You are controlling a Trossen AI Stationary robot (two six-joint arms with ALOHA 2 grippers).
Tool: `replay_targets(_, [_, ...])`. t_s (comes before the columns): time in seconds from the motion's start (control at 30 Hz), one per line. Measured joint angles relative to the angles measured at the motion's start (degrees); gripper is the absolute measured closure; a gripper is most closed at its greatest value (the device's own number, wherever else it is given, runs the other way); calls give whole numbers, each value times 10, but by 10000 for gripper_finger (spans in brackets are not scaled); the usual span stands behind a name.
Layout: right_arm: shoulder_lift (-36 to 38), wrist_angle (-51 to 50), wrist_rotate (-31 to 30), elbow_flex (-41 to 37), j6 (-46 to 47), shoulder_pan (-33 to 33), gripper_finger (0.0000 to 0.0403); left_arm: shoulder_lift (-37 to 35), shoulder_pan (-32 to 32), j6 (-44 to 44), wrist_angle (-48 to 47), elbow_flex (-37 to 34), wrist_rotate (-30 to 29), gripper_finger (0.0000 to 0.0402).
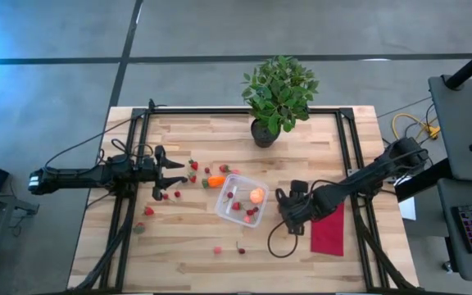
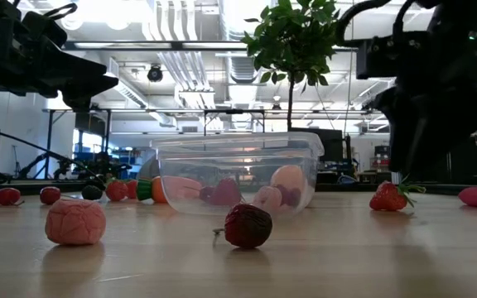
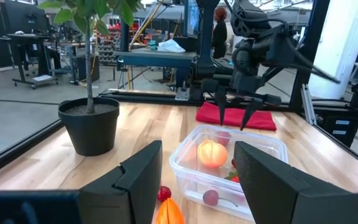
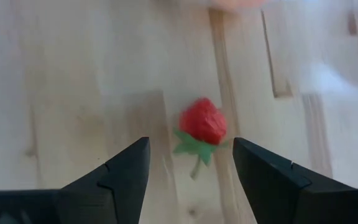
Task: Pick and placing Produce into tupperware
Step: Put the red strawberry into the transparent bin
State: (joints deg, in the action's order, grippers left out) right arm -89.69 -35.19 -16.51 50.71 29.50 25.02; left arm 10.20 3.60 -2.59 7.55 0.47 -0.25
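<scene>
Red strawberry (image 4: 203, 122) on the table between the right gripper's (image 4: 190, 163) parted fingers, untouched, tupperware (image 1: 241, 200) beside it.

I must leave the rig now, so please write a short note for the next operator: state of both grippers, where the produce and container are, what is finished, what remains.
Left gripper: jaws open, empty, left of the tupperware, near the orange-red piece.
Right gripper: jaws open, empty, poised above a loose strawberry on the table.
Done: the round orange-pink fruit, a strawberry and a few cherries lie in the tupperware.
Left: the orange-red piece and the many strawberries and cherries scattered on the table.
</scene>
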Motion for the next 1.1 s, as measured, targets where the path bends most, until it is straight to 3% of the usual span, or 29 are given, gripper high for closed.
replay_targets(0.67, [0, 115, -13, -57, -2, -29, 179, -2, 0, 0, 0, 0, 0, 214])
replay_targets(1.1, [-2, 119, -16, -63, 34, -31, 179, -1, 0, 0, 0, 0, 0, 214])
